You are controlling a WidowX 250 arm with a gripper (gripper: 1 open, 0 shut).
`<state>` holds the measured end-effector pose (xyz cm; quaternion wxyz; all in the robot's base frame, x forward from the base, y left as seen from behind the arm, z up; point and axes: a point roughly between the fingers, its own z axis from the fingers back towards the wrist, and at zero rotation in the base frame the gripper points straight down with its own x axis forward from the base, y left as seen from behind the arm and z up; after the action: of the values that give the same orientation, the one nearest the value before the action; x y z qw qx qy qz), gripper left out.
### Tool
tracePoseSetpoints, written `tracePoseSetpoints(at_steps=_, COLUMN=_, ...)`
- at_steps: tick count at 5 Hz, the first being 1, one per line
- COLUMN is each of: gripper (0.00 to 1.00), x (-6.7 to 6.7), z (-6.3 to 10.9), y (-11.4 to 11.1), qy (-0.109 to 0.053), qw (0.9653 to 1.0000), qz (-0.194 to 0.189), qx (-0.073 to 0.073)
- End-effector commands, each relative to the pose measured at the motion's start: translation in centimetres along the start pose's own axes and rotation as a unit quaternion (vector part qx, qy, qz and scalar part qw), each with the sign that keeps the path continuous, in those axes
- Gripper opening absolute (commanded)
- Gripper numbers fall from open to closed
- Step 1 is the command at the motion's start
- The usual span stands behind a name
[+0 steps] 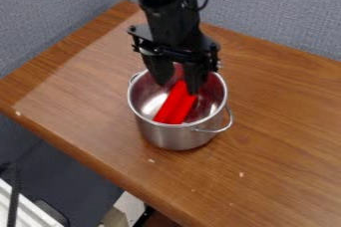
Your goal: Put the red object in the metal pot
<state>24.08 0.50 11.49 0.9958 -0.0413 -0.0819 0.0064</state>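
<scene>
red object (pixel 174 104) inside metal pot (pixel 158 131), gripper (pixel 178 80) above it.
we see jaws partly parted, holding nothing; block's lower end hidden by the pot wall, table (pixel 67 82) bare leftward.

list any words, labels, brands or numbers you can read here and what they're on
None can be read.
The metal pot, the red object lying inside it, the black gripper above it and the wooden table all show plain surfaces, with no print or markings visible at this size.
</scene>
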Motion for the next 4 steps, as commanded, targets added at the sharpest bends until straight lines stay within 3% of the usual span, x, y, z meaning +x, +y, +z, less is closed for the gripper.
tracePoseSetpoints(at_steps=1, gripper=1.00, x=-0.7, z=1.2, y=0.5, qy=-0.012, qw=0.9999, qz=-0.003, qx=-0.002)
tracePoseSetpoints(at_steps=4, gripper=1.00, x=1.2, z=1.8, y=0.1, qy=-0.009, qw=0.9999, qz=0.011, qx=0.006)
